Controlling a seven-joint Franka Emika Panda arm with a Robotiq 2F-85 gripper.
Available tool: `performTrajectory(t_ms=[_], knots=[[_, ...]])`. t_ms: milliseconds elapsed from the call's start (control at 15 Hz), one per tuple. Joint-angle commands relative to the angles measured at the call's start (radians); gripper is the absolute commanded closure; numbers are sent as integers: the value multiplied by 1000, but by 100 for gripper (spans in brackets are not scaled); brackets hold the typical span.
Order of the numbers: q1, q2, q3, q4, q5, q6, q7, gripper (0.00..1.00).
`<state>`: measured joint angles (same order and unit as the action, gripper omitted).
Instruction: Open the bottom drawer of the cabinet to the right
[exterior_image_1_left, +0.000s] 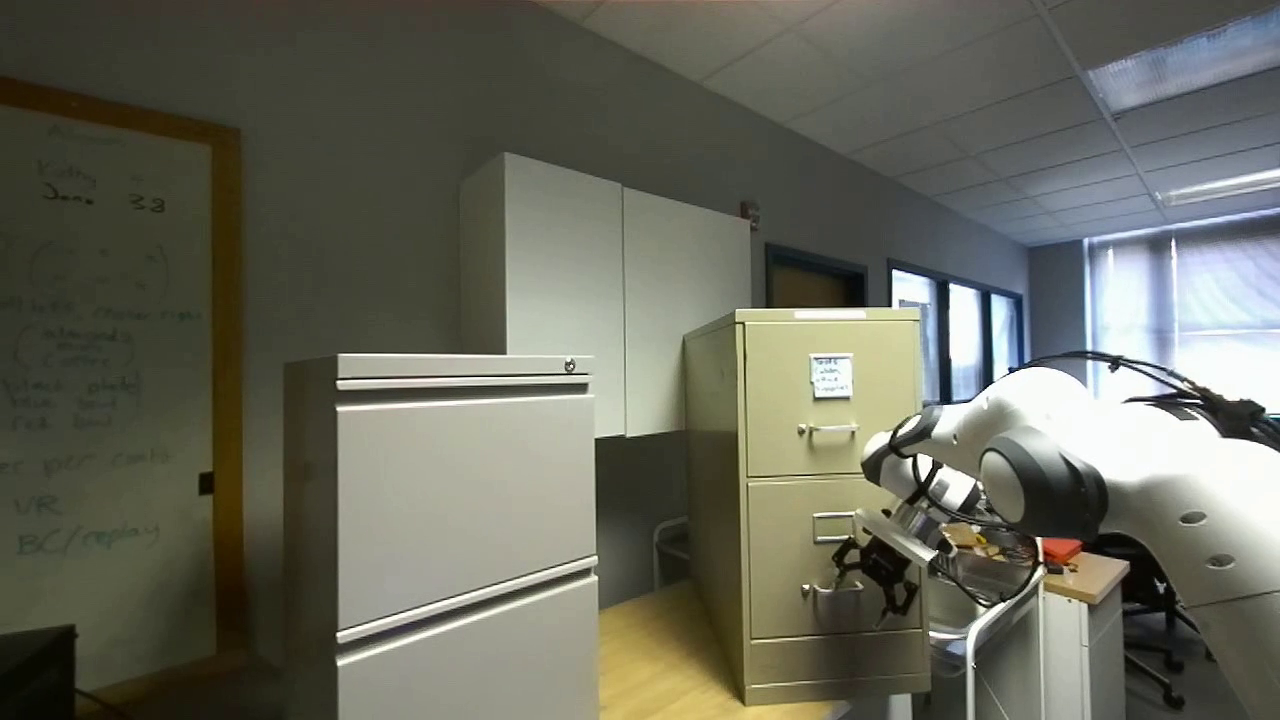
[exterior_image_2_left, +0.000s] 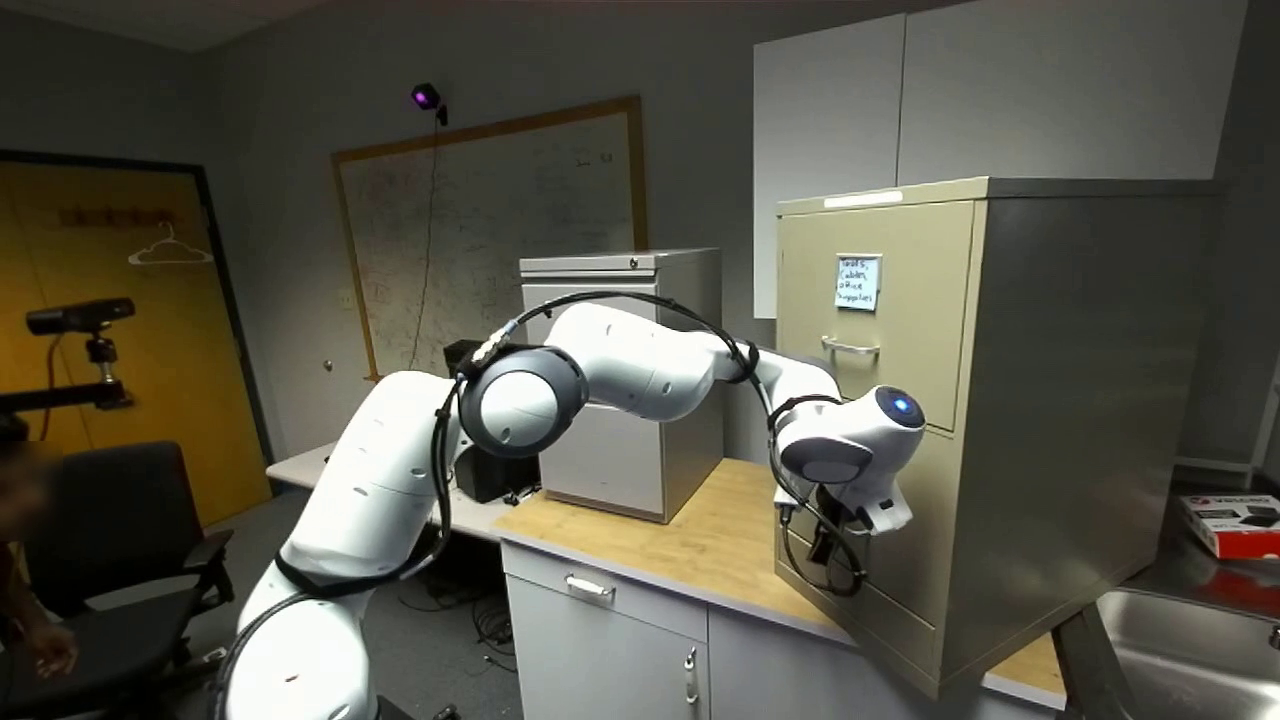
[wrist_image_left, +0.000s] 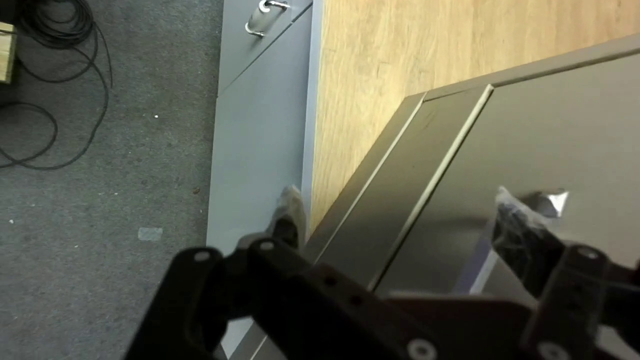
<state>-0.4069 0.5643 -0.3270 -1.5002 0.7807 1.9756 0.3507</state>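
A white robot arm stretches from 8 o'clock in an exterior view to the front of a beige-tan filing cabinet, which stands upright on a wood-topped counter at 4 o'clock in an exterior view. The gripper is released, its fingers spread wide before the cabinet's bottom drawer, which sits closed. In the wrist view, the drawer's metal handle, at 3 o'clock, shows just beside one finger; whether the two touch cannot be told. A light-grey cabinet stands at the filing cabinet's 9 o'clock in both exterior views, and a wood-framed whiteboard hangs at 9 o'clock in an exterior view
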Motion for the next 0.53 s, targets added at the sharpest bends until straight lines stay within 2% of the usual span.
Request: performTrajectory(t_ms=[0,267,467], knots=[[-37,60,11,113,-44,-32,86,0],[-81,46,20,138,32,-4,163,0],[-96,49,18,149,41,-14,181,0]])
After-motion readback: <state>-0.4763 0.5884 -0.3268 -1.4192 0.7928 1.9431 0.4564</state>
